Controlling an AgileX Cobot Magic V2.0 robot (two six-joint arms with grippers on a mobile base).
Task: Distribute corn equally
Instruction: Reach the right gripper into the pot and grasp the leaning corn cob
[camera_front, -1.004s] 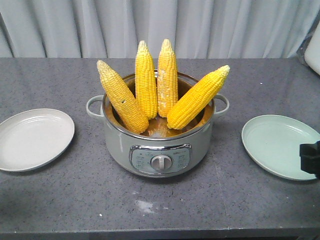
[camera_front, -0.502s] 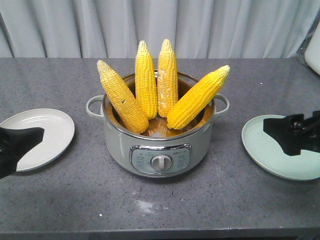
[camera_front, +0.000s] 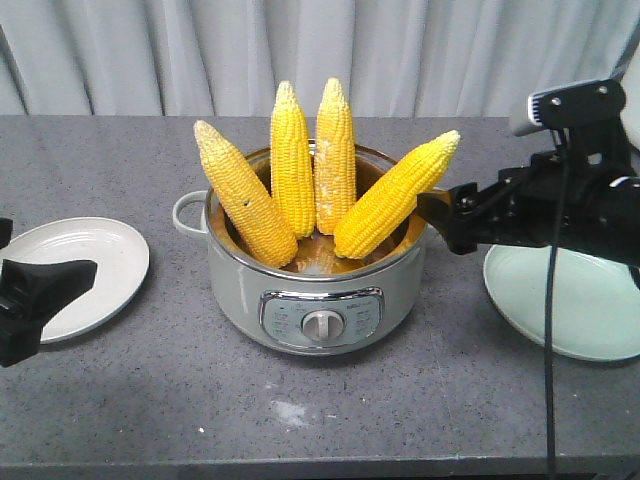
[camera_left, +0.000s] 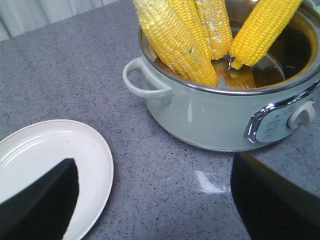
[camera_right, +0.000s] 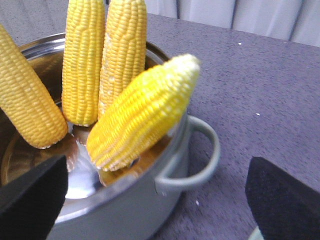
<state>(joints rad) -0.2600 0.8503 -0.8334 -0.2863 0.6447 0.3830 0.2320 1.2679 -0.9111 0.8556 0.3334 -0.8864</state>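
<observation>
Four yellow husked corn cobs (camera_front: 292, 160) fan up from the grey-green steel-rimmed electric pot (camera_front: 315, 300): middle pair nearly touching, wider gaps beside the outer two. Right end effector (camera_front: 440, 218), fingers spread, sits just beside the rightmost cob (camera_front: 395, 197), above the pot's handle (camera_right: 202, 155). Grey speckled counter (camera_front: 300, 410) before the pot lies open.

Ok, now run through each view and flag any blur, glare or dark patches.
Front view: even, soft light, all sharp, only a faint shadow under the pot. Left wrist view: glare streaks on the pot wall, left gripper's fingers dark and soft at the bottom corners. Right wrist view: the nearest corn cob is washed out and slightly blurred, right gripper's fingers featureless black.
</observation>
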